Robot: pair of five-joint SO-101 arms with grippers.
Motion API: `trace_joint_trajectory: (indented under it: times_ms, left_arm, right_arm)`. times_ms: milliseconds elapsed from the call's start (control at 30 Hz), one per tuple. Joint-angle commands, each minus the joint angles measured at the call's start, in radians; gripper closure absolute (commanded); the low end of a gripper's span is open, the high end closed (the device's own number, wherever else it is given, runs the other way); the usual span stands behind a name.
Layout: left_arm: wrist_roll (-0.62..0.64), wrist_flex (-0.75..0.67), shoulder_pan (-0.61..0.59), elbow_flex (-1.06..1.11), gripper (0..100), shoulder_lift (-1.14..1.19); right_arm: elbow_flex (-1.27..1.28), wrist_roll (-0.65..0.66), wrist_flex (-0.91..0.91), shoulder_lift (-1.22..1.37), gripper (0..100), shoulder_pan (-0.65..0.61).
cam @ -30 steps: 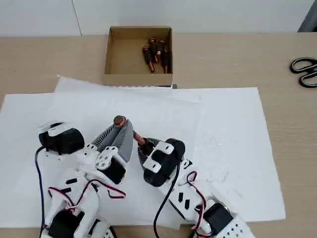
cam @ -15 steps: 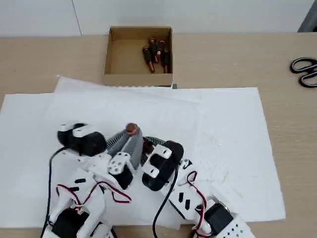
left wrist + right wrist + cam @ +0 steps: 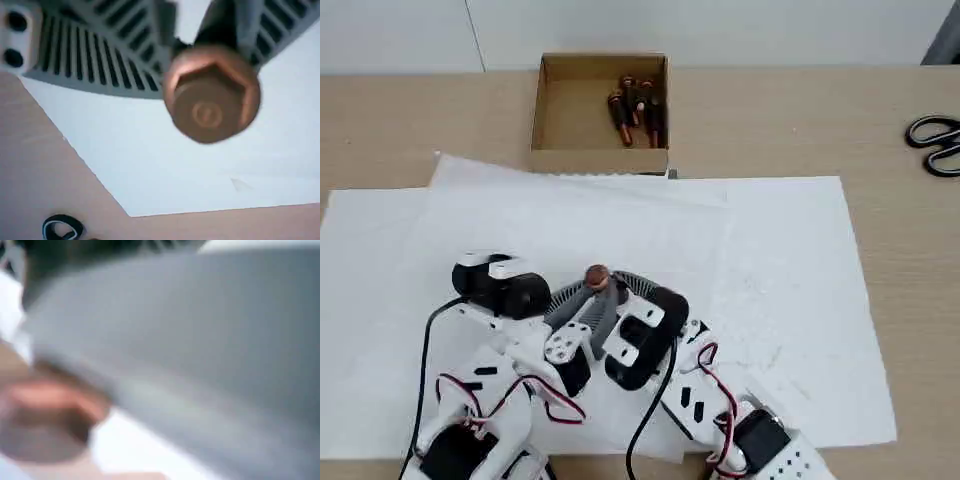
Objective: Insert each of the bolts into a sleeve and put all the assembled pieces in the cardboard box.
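A copper bolt with a hex head is held upright, head up, by my left gripper, which is shut on its shank. My right gripper sits right beside it, touching or nearly so, and its fingers are partly hidden under the left one. A dark sleeve end peeks out between its ribbed fingers. In the right wrist view a blurred copper piece lies close under a grey finger. The cardboard box at the back holds several assembled pieces.
White paper sheets cover the table's middle and front. Black scissors lie at the far right edge on bare wood, and their handle shows in the left wrist view. Both arms crowd the front centre.
My left gripper has carried the bolt right and toward the front, from beside the right gripper to directly against it. The right arm has barely moved.
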Motion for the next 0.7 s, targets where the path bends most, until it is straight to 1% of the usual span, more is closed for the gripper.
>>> trace_joint_trajectory:
  times_ms: [0, 100, 300, 367, 433, 533, 567, 600, 667]
  left_arm:
    - [-0.020, 0.071, -0.002, -0.033, 76, 0.005]
    - [-0.069, 0.130, -0.052, -0.073, 77, 0.005]
    - [-0.235, 0.227, -0.157, -0.170, 77, 0.005]
    - [-0.273, 0.245, -0.180, -0.205, 77, 0.005]
    - [-0.296, 0.247, -0.198, -0.245, 83, 0.005]
    - [-0.318, 0.239, -0.207, -0.298, 98, 0.003]
    - [-0.319, 0.239, -0.207, -0.317, 100, 0.000]
    - [-0.319, 0.239, -0.207, -0.334, 98, 0.000]
    - [-0.319, 0.239, -0.207, -0.371, 100, 0.000]
  right_arm:
    - [-0.034, 0.008, -0.053, -0.018, 99.5, -0.012]
    - [-0.032, 0.008, -0.051, -0.018, 99.5, -0.012]
    - [-0.015, 0.008, -0.051, -0.016, 99.5, -0.010]
    - [-0.014, 0.008, -0.051, -0.016, 99.5, -0.008]
    - [-0.014, 0.008, -0.051, -0.016, 99.5, -0.007]
    - [-0.014, 0.006, -0.050, -0.016, 99.5, -0.004]
    - [-0.014, 0.003, -0.050, -0.015, 99.5, 0.007]
    - [-0.014, 0.002, -0.050, -0.012, 99.5, 0.021]
    - [-0.017, -0.002, -0.024, -0.008, 99.5, 0.067]
